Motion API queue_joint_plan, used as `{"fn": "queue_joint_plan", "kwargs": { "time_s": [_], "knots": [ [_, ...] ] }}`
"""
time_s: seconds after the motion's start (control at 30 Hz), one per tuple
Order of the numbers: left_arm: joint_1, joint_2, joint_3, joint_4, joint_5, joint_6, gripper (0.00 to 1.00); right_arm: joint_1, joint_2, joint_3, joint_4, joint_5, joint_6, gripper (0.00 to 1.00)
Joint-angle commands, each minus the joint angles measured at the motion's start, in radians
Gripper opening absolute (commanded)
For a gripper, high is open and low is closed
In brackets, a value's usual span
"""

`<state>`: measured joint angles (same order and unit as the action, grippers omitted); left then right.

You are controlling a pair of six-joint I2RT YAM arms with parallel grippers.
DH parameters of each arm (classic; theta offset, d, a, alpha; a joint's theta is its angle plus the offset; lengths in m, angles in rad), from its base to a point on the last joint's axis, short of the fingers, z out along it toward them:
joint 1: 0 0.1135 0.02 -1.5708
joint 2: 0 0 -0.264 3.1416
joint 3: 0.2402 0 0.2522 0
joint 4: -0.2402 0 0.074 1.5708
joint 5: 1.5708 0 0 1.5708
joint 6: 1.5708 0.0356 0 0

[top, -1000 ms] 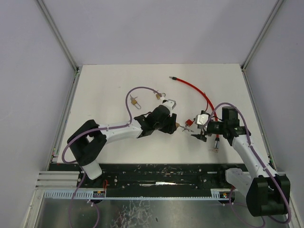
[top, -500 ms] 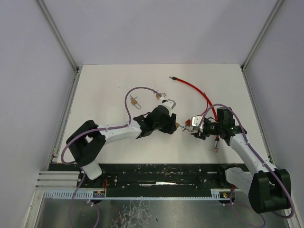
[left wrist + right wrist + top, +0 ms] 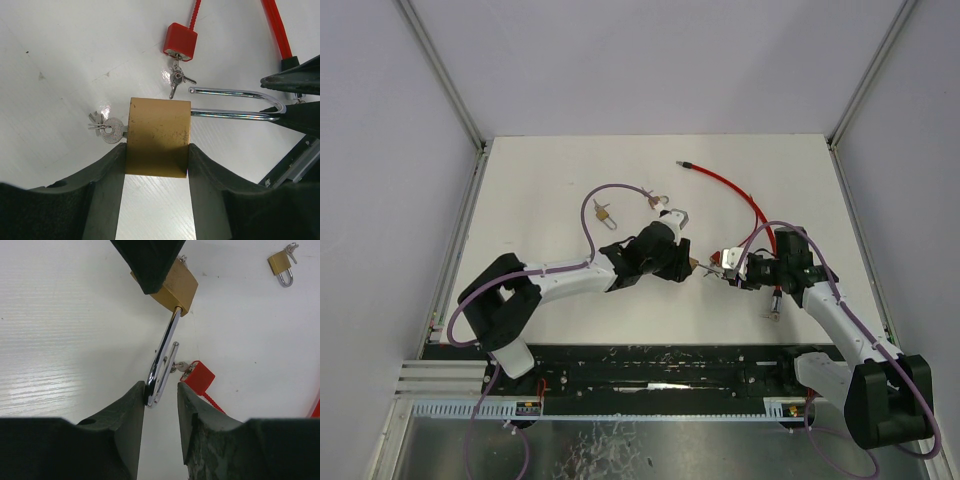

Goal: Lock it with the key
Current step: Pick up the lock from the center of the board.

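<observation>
Right wrist cam: 2 brass padlocks (image 3: 172,285) (image 3: 279,262), 1 red lock (image 3: 201,378).

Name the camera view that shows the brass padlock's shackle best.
Left wrist: the shackle lies side-on, both legs and bend visible, free leg out of the brass padlock. Right wrist shows it edge-on between the right fingers; top external, barely a speck.

White table (image 3: 540,170) — 3 plain lilac walls (image 3: 660,60) with aluminium corner posts (image 3: 441,70).

Red cable lock (image 3: 180,41), small brass padlock (image 3: 279,262) lying apart, white table (image 3: 540,180)
</observation>
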<state>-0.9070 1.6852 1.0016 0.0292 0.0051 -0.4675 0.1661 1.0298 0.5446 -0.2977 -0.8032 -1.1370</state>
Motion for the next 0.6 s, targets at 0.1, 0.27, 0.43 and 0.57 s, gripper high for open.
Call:
{"fn": "queue_joint_plan", "kwargs": {
  "time_s": [0.1, 0.27, 0.43, 0.57],
  "knots": [
    [0.007, -0.056, 0.005, 0.140, 0.035, -0.027, 0.00, 0.013, -0.005, 0.002, 0.022, -0.018, -0.021, 0.35],
    [0.010, -0.060, 0.003, 0.145, 0.047, -0.035, 0.00, 0.015, -0.005, 0.003, 0.022, -0.025, -0.018, 0.30],
    [0.015, -0.061, -0.002, 0.152, 0.059, -0.045, 0.00, 0.014, -0.009, 0.007, 0.016, -0.030, -0.021, 0.19],
    [0.023, -0.066, -0.016, 0.176, 0.090, -0.057, 0.00, 0.014, -0.026, 0.018, -0.010, -0.057, -0.039, 0.08]
  ]
}}
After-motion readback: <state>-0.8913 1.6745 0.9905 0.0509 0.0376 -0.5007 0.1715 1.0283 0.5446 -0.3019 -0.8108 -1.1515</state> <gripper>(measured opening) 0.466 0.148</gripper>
